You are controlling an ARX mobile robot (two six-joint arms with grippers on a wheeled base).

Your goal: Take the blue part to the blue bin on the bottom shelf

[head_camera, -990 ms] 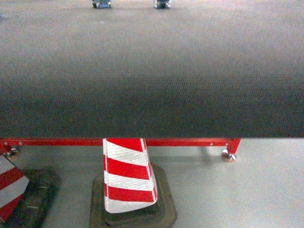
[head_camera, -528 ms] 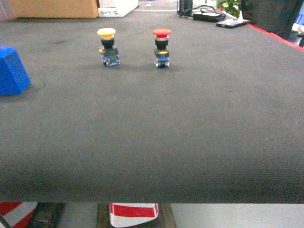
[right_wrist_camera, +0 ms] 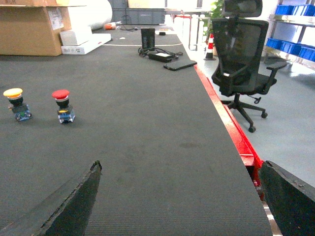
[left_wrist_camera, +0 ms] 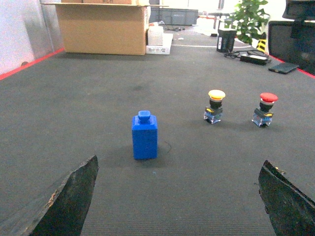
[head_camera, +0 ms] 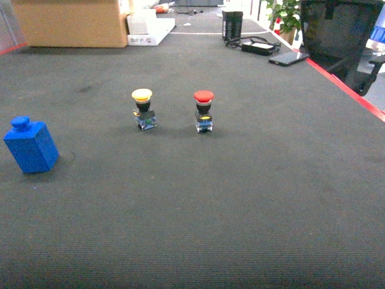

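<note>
The blue part [head_camera: 30,146] is a bright blue block with a small knob on top. It stands upright on the dark mat at the left of the head view. In the left wrist view the blue part [left_wrist_camera: 144,136] stands ahead of my left gripper [left_wrist_camera: 179,160], a little left of its midline and well beyond the fingertips. That gripper is open and empty. My right gripper [right_wrist_camera: 181,162] is also open and empty, over the mat near the table's red right edge [right_wrist_camera: 231,125]. Neither gripper shows in the head view. The bottom shelf is out of view.
A yellow-capped push-button [head_camera: 143,108] and a red-capped push-button [head_camera: 203,110] stand mid-table. A cardboard box [head_camera: 69,23] sits at the far edge. An office chair [right_wrist_camera: 243,59] stands right of the table. Blue bins [right_wrist_camera: 295,48] rest on a distant rack.
The head view has swung up from the table's front edge, floor and striped cone to the table top. The blue part and both push-buttons now show in full.
</note>
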